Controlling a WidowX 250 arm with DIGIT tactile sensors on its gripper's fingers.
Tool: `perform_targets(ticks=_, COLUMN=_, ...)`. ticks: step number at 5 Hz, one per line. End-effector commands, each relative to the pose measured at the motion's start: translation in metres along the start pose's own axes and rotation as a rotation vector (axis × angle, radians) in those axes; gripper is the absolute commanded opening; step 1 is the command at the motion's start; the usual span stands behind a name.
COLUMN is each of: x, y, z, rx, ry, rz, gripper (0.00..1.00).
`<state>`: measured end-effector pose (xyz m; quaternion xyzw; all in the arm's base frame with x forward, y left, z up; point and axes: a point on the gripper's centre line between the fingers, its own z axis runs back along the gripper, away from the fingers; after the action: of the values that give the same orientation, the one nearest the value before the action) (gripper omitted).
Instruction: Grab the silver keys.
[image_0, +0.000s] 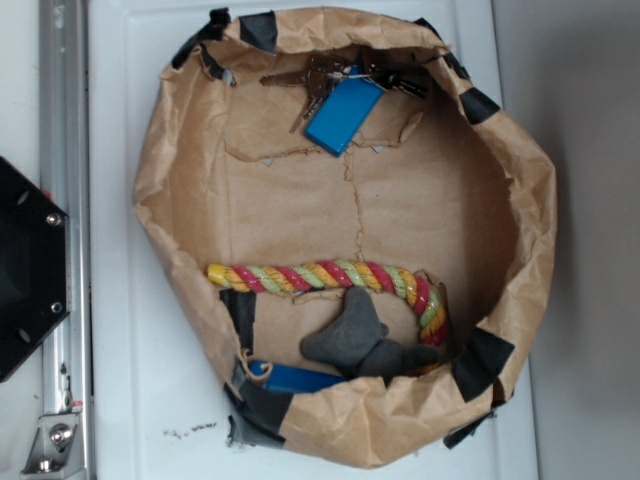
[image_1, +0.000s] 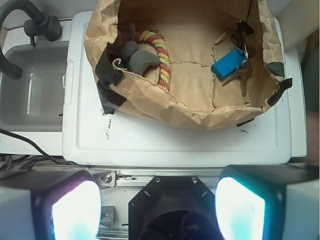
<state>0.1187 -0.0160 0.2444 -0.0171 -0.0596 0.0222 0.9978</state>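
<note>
A white counter (image_0: 120, 300) carries a wide brown paper bag (image_0: 520, 230) with its walls rolled down into a rim, patched at several spots with black tape (image_0: 483, 362); the bag fills most of the counter top, leaving a bare white strip along each side. In the wrist view the hand (image_1: 157, 207) sits low in the foreground, its two pads spread wide apart with nothing between them, well back from the bag and outside its near rim, with a band of bare counter in between. The silver keys (image_0: 330, 80) lie on the bag's floor, pressed close to one wall; from the wrist view that is the right side, at some distance from the hand and beyond the crumpled near wall. Their blue tag (image_0: 344, 113) lies flat, angled toward the bag's middle, with the key blades fanned out beside it. The middle of the bag's floor is open brown paper. At the opposite side lie a multicoloured rope toy (image_0: 330, 277), a dark grey plush (image_0: 350, 335) touching it, and a blue tube (image_0: 300, 378) against the wall. In the wrist view a grey sink (image_1: 30, 90) is left of the counter.
</note>
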Motion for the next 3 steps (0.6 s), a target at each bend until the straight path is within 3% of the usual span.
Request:
perform_targets(ticks=1, x=0.000, y=0.000, z=0.000, rx=0.000, ry=0.000, rz=0.000, gripper=1.00)
perform_targets(ticks=2, x=0.022, y=0.000, z=-0.018, rx=-0.027, ry=-0.024, rz=0.031, gripper=1.00)
perform_targets(ticks=3, x=0.056, y=0.007, z=-0.040, rx=-0.018, ry=-0.043, rz=0.046, gripper=1.00)
